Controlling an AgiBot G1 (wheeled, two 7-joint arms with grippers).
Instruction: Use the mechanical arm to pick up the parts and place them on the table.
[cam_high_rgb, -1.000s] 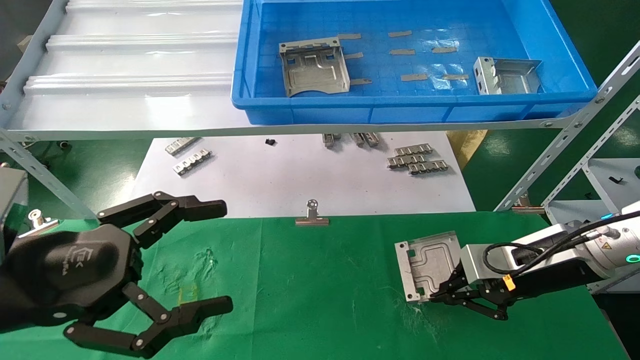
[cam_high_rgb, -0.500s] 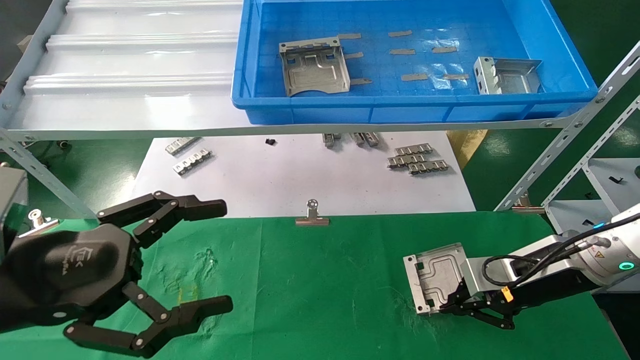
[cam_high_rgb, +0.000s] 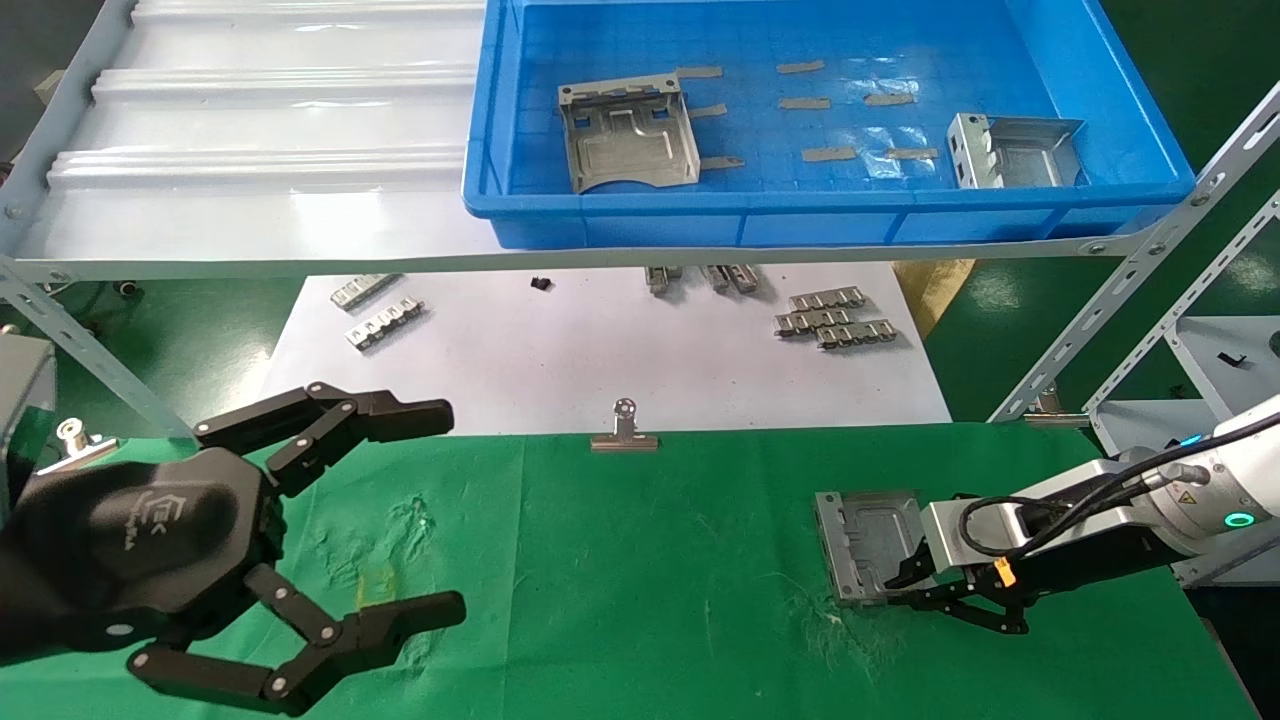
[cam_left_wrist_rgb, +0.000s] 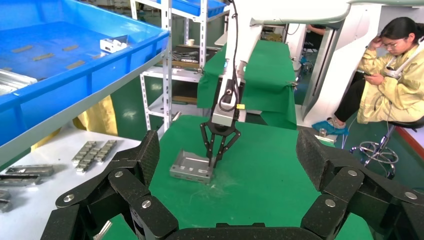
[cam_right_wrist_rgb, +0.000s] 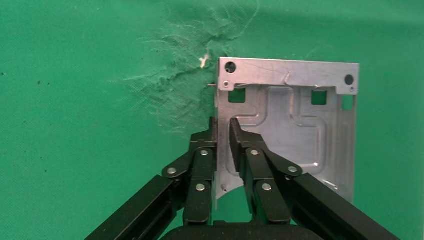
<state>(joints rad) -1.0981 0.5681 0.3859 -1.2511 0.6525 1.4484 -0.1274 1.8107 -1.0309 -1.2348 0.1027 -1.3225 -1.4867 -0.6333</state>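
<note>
1. Right gripper (cam_high_rgb: 900, 585), lower right of the head view: it reaches in from the right edge, low over the green table (cam_high_rgb: 640, 560). Its black fingers (cam_right_wrist_rgb: 239, 137) have just loosened around the folded edge of a silver part (cam_high_rgb: 868, 545), one fingertip on either face of that edge.
2. Just-released part: it sits at the gripper's tips, extending toward frame centre in the head view. In the left wrist view the part (cam_left_wrist_rgb: 191, 166) lies low on the cloth, with the right gripper (cam_left_wrist_rgb: 216, 159) coming down onto its near-right edge. Whether it rests fully on the cloth cannot be told.
3. Right wrist view: the part (cam_right_wrist_rgb: 295, 120) fills the centre-right of the frame, its embossed channel and square cut-outs facing the camera; white scuffs mark the table (cam_right_wrist_rgb: 75, 100) just beside its upper-left corner.
4. Left gripper (cam_high_rgb: 400, 510), lower left of the head view: it hovers above the table with its fingers spread wide, holding nothing.
5. Blue bin (cam_high_rgb: 1100, 195), upper centre to upper right of the head view, on a pale grey shelf (cam_high_rgb: 250, 130): two more parts lie in it, one (cam_high_rgb: 625, 135) at its left-centre, the other (cam_high_rgb: 1010, 150) near its right end, well apart.
6. White sheet (cam_high_rgb: 600, 360), mid-frame: it carries small ribbed strips (cam_high_rgb: 835, 320); a binder clip (cam_high_rgb: 624, 432) sits at its front edge.
</note>
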